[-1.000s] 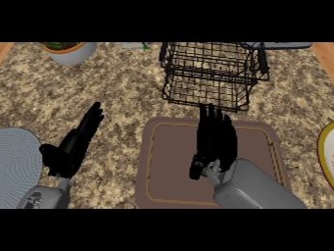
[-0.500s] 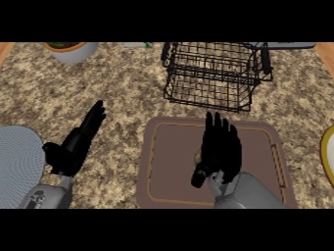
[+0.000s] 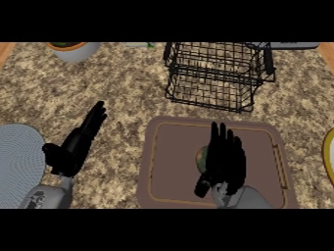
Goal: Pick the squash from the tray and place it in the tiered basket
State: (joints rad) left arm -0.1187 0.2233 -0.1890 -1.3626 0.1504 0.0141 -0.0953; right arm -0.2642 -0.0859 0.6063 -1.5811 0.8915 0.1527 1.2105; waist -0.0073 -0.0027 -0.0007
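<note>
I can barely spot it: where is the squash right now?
In the head view, the squash lies on the brown tray, mostly hidden under the right hand, below the wire basket.

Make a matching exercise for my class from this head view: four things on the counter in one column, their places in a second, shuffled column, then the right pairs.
Column one:
1. black wire tiered basket
2. brown rectangular tray
3. small green squash
4. right hand

Column two:
A. partly hidden under the right hand
B. beyond the tray, towards the counter's far edge
C. nearest the robot, in front of the basket
D. over the tray, fingers straight

Pairs: 1-B, 2-C, 3-A, 4-D
</note>
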